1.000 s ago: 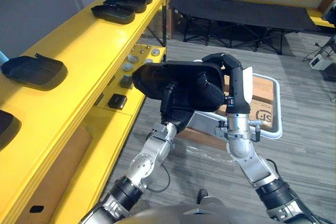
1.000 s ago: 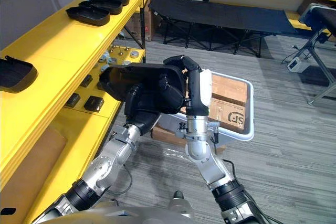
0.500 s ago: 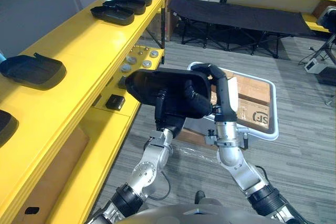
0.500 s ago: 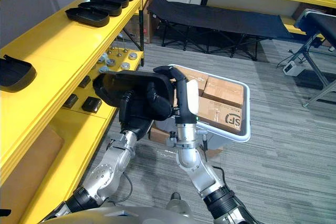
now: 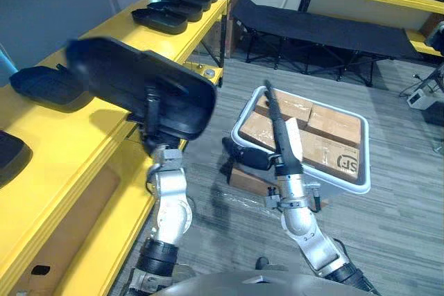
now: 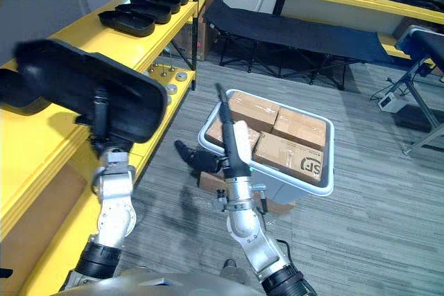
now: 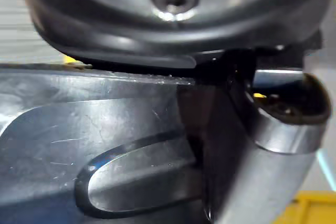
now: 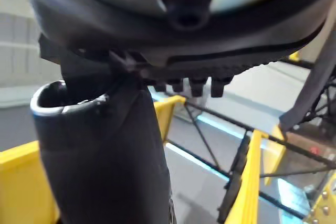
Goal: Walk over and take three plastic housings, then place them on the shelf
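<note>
Around the near edge of the black plastic housing the left hand's fingers were curled, holding it tilted above the yellow shelf's front, while the right hand stood empty, fingers straight and together, near a white bin of cardboard boxes.

**Yellow shelf and grey floor: load check**
The yellow shelf runs from 7 to 11 o'clock. On its top board there is a close row of black housings at 11 o'clock, a single housing at 9 o'clock, and an edge-cut housing at 8 o'clock. Small metal discs lie on the lower board. On the floor stand a white bin at 3 o'clock and a black cot at 1 o'clock.
</note>
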Tool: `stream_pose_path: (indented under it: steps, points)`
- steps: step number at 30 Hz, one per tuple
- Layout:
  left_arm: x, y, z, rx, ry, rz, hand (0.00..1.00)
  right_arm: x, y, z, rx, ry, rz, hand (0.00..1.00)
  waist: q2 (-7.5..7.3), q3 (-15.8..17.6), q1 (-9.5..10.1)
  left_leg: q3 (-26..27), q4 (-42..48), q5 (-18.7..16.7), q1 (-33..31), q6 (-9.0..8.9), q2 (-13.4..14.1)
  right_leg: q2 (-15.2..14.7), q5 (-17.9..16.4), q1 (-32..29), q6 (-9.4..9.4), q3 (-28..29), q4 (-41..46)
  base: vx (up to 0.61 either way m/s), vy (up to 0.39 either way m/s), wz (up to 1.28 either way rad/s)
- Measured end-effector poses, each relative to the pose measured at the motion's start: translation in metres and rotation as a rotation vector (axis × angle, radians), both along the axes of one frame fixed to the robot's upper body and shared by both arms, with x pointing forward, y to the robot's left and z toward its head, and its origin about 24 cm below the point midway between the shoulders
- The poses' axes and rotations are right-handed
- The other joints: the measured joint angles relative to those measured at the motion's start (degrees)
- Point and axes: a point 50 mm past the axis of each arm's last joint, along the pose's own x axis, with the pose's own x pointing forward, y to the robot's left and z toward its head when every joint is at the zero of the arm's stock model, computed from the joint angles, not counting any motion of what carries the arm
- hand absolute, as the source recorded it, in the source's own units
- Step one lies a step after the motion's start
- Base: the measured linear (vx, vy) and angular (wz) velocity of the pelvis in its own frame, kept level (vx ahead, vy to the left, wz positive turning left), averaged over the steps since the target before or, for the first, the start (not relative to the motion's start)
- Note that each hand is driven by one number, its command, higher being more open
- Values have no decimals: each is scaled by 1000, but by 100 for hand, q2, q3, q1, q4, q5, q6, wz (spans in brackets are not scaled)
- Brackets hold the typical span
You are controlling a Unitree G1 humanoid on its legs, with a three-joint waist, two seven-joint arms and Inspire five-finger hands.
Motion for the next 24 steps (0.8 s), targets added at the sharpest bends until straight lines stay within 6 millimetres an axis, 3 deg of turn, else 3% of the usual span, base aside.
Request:
stream_pose_path:
  steps: [4, 9, 13, 19, 24]
  points:
    - [-7, 21, 10, 127, 2, 173, 0, 3, -16, -2, 21, 28, -78, 100, 1, -1, -3, -12, 1, 0, -1, -1, -5, 4, 10, 44, 6, -3, -80, -1, -1, 1]
    - [-14, 25, 8, 342, 105, 299, 0, 3, -12, -1, 44, 32, -60, 100, 8, -3, -25, -1, 2, -9, -3, -4, -6, 7, 46, 52, 53, 1, -127, 0, 0, 0]
    - [-16, 30, 13, 567, 151, 403, 0, 2, -10, 4, 175, 57, 58, 100, 40, -7, -35, -2, 18, -34, 1, -2, -11, 8, 55, 83, 62, 5, -161, 0, 0, 0]
    - [-20, 38, 22, 773, 118, 467, 0, 2, -17, -1, 334, 142, 159, 100, 115, 15, -29, 12, 29, -66, -1, 3, -14, 7, 48, 76, 53, 26, -162, 1, 1, -1]
    - [-35, 41, 20, 951, 96, 427, 0, -7, -38, -21, 345, 291, 129, 100, 258, 35, -39, 106, 110, -163, -20, 8, -14, 2, 48, 23, 58, 146, -168, 17, 15, -11]
